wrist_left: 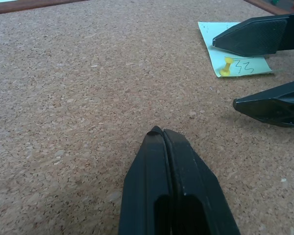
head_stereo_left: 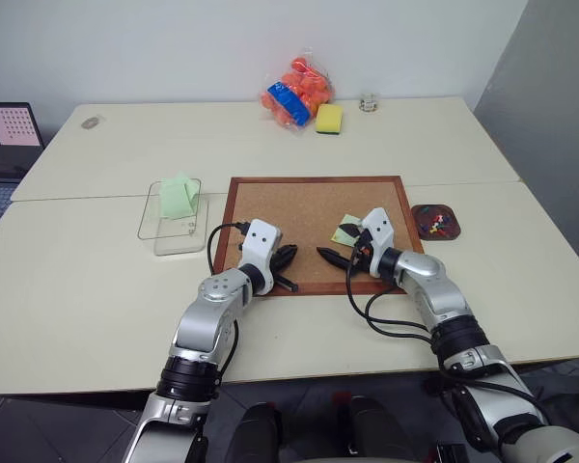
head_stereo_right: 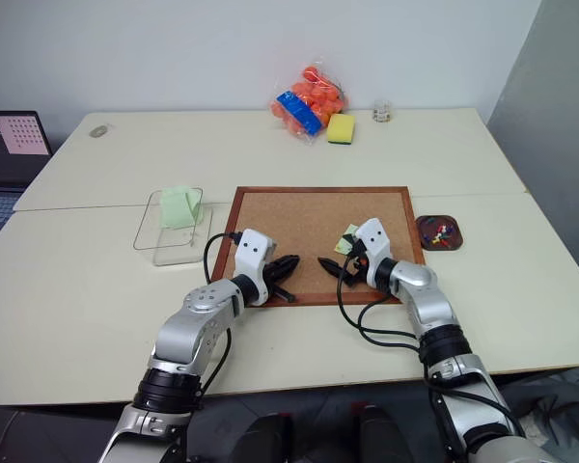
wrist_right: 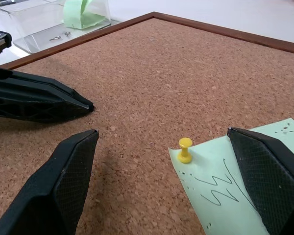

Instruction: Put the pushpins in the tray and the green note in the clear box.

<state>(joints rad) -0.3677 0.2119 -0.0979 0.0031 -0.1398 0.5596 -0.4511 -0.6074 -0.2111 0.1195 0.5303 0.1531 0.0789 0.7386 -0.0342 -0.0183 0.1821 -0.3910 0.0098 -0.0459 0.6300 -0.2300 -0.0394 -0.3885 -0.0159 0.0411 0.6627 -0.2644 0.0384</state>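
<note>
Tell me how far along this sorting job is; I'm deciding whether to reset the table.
Done: several pushpins already lie in the tray.
In hand: the open right gripper brackets the yellow pushpin pinning the green note to the corkboard. The left gripper is shut, holding nothing.
Left: pull that pin, tray it, then move the note to the clear box.

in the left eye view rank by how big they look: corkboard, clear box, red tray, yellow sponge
1. corkboard, by far the largest
2. clear box
3. red tray
4. yellow sponge, smallest as seen, though it lies farther back on the table, so its place against the tray is unsure
</note>
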